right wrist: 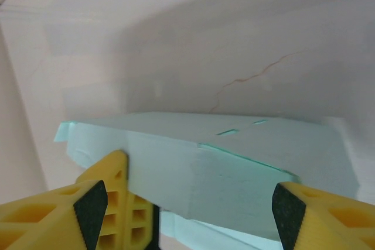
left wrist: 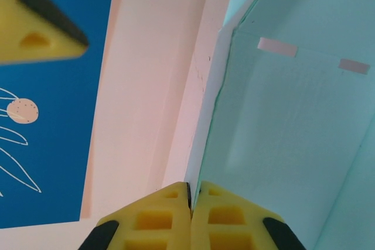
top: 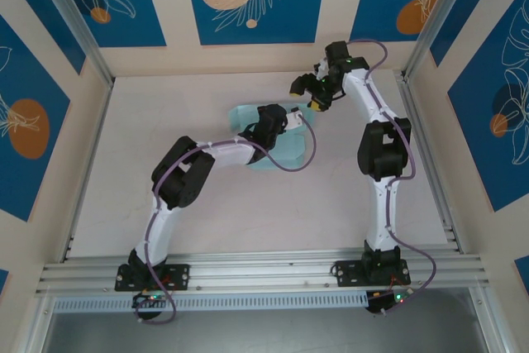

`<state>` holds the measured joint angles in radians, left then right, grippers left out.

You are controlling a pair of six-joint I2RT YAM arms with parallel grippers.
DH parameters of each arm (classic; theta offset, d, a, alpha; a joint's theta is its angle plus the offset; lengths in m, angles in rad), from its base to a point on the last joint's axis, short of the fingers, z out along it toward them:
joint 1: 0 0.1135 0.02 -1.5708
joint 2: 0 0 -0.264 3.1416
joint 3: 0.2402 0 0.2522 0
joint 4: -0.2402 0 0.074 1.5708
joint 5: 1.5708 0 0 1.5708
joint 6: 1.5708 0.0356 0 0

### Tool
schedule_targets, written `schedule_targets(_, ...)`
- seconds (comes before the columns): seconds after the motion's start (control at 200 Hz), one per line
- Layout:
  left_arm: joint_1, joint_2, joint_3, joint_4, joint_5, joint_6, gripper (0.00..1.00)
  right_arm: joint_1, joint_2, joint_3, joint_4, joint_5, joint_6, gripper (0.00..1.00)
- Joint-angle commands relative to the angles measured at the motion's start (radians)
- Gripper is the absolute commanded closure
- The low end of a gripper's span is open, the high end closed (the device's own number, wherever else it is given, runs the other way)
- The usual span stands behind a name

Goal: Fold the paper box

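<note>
The pale surface carries everything. The left arm reaches in from 7 o'clock toward the middle, and the right arm rises from 5 o'clock and bends back toward 12. The light-blue box lies just toward 12 o'clock from the surface's centre, partly under the left wrist.

The left end effector sits over the box. In its wrist view the yellow fingers are pressed together on the thin edge of a raised card panel.

The right end effector hangs at 1 o'clock from the box. Its fingers are spread wide in its wrist view, holding nothing, with the box's folded wall just ahead of them.
</note>
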<state>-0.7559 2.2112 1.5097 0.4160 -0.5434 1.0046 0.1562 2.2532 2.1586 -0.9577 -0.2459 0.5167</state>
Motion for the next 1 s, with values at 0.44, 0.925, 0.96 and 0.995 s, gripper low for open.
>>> schedule_targets(0.44,-0.010,-0.011,-0.056,0.096,-0.019,0.049,1.00,-0.044,-0.428,-0.504,0.281,-0.105,0.108,0.36)
schedule_targets(0.925,-0.016,0.020,-0.100,0.321,-0.054,0.177,1.00,0.085,-0.168,-0.194,0.107,0.015,0.105,0.29)
schedule_targets(0.96,-0.018,0.022,-0.101,0.334,-0.052,0.187,1.00,0.086,-0.162,-0.194,0.103,0.031,0.102,0.28)
schedule_targets(0.995,-0.020,0.025,-0.103,0.342,-0.049,0.195,1.00,0.085,-0.155,-0.191,0.099,0.045,0.096,0.28)
